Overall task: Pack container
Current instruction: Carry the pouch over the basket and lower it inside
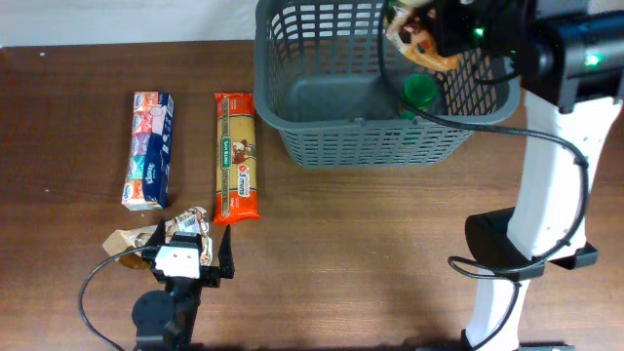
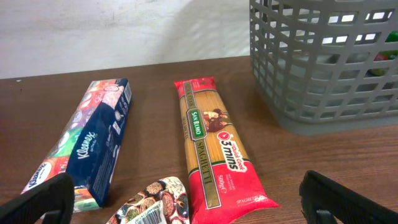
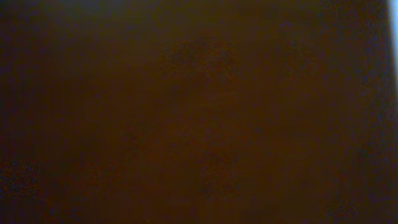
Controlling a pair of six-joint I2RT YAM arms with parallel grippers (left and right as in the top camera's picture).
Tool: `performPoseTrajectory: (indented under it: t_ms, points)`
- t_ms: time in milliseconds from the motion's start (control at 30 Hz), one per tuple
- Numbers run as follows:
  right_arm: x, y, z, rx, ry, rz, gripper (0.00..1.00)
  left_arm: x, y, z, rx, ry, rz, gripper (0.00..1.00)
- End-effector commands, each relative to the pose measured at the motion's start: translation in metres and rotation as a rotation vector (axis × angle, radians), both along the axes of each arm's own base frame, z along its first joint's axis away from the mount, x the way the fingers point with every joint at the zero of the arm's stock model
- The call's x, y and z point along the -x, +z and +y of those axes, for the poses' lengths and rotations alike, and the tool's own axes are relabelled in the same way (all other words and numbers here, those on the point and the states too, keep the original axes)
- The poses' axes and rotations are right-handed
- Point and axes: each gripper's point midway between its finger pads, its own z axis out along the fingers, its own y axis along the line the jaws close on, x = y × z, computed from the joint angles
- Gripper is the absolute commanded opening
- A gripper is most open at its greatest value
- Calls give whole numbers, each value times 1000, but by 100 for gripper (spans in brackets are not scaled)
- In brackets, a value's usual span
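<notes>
The dark grey basket (image 1: 322, 136), the container, stands at the back of the table, right of centre; its slotted wall (image 2: 323, 74) also shows in the left wrist view. A green item (image 1: 419, 90) lies inside it. Over the basket's right part my right gripper (image 1: 427, 37) is shut on a brown and orange packet (image 1: 411, 31), which blacks out the right wrist view. My left gripper (image 1: 191, 255) (image 2: 186, 208) stands open near the front left, over a patterned pouch (image 1: 187, 225) (image 2: 158, 199) that lies between its fingers.
A red spaghetti pack (image 1: 237, 156) (image 2: 214, 146) and a blue Kleenex box (image 1: 148, 149) (image 2: 93, 143) lie side by side left of the basket. The right arm's white base (image 1: 507, 244) stands at the front right.
</notes>
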Motion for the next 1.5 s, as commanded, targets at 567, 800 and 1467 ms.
performPoseTrajectory:
  t_ms: [567, 800, 1467]
  points:
    - [-20, -90, 37, -266, -111, 381, 4, 0, 0, 2, 6, 11, -4, 99]
    - [-13, -120, 49, -306, -90, 511, 4, 0, 0, 2, 5, 11, -4, 99]
    - [-7, -211, 47, -275, -175, 744, 4, 0, 0, 2, 5, 11, -4, 99]
